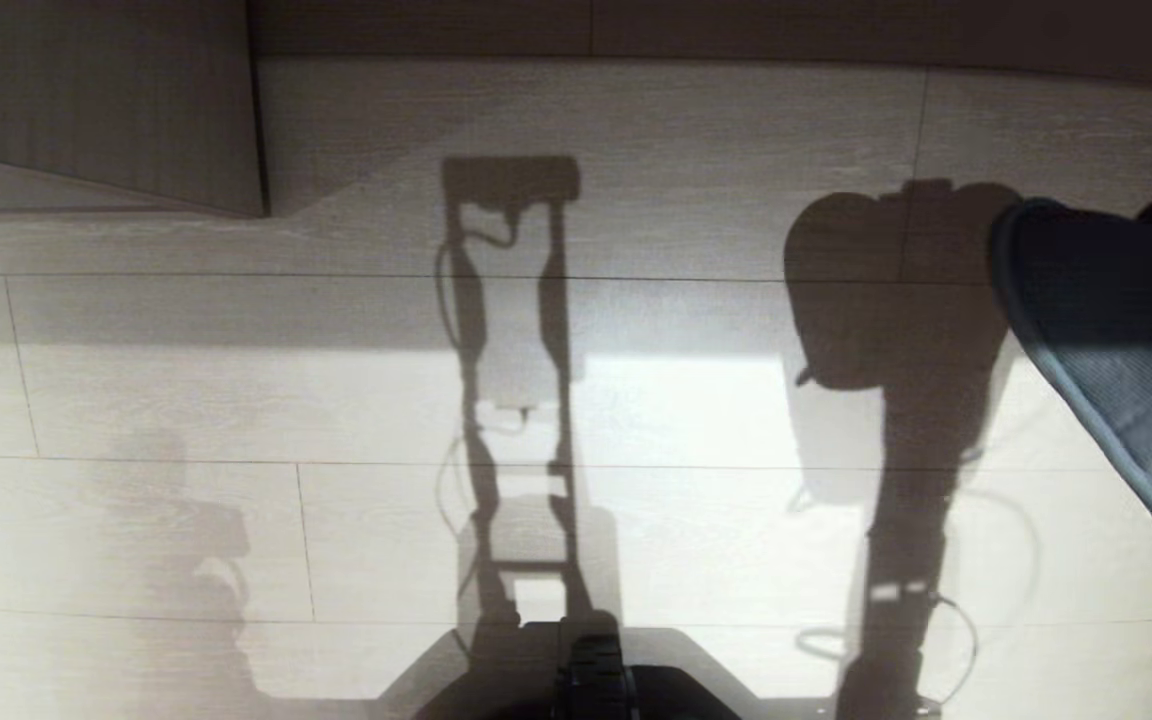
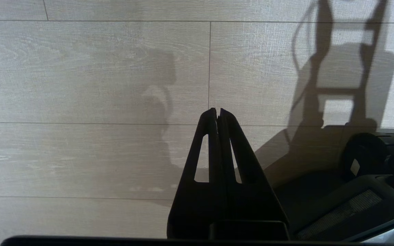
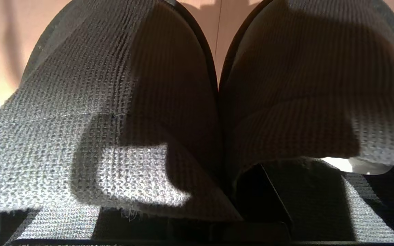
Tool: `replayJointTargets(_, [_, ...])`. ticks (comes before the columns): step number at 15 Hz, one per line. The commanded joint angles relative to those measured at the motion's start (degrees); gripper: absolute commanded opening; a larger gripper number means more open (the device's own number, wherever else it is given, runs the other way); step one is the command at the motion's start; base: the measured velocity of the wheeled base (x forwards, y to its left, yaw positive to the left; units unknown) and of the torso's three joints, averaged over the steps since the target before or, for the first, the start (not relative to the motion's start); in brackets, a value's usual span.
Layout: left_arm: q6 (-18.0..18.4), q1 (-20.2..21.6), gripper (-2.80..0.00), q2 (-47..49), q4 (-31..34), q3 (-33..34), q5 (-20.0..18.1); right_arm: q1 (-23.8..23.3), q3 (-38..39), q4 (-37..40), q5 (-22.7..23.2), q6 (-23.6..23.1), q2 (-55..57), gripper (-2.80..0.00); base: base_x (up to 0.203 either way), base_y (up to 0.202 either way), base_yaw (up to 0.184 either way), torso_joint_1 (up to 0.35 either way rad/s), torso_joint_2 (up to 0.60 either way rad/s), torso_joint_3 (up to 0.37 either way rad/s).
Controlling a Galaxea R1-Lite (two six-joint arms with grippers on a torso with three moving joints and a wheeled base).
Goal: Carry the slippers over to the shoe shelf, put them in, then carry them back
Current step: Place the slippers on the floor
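Observation:
The slippers point(image 3: 121, 102), dark slate-blue with woven toe bands, fill the right wrist view side by side, toes pointing away. My right gripper point(image 3: 222, 191) is shut on them where their inner edges meet; one dark finger point(image 3: 268, 201) shows under the band of one slipper. In the head view a sole of the slippers point(image 1: 1116, 330) hangs in the air at the right edge, above the floor. My left gripper point(image 2: 217, 111) is shut and empty, parked over the floor beside my base. I cannot tell whether the shoe shelf is in view.
Pale wood-look floor planks point(image 1: 236, 400) lie all around, crossed by my own shadows. A corner of pale wood-grain furniture point(image 1: 96, 100) stands at the far left, with a wall base behind it. My dark base point(image 2: 371, 160) sits close to the left gripper.

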Motion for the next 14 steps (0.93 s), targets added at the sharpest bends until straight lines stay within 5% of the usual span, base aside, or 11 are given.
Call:
replayJointTargets(1, [0.0,0.0,-2.80,0.0,0.0,0.0,0.0,-0.1,-5.1,-11.9,0.0,-0.2,19.4,-2.80,0.000,0.000,0.000,0.000,0.00,0.000])
replayJointTargets(8, [0.0,0.0,-2.80,0.0,0.0,0.0,0.0,0.1,-20.8,-47.0,-2.0,-1.0,48.7,-2.80,0.000,0.000,0.000,0.000,0.00,0.000])
replayJointTargets(14, [0.0,0.0,-2.80,-0.1,0.0,0.0,0.0,0.3,-22.3,-54.3,-2.8,-0.8,59.1,-2.80,0.000,0.000,0.000,0.000,0.00,0.000])
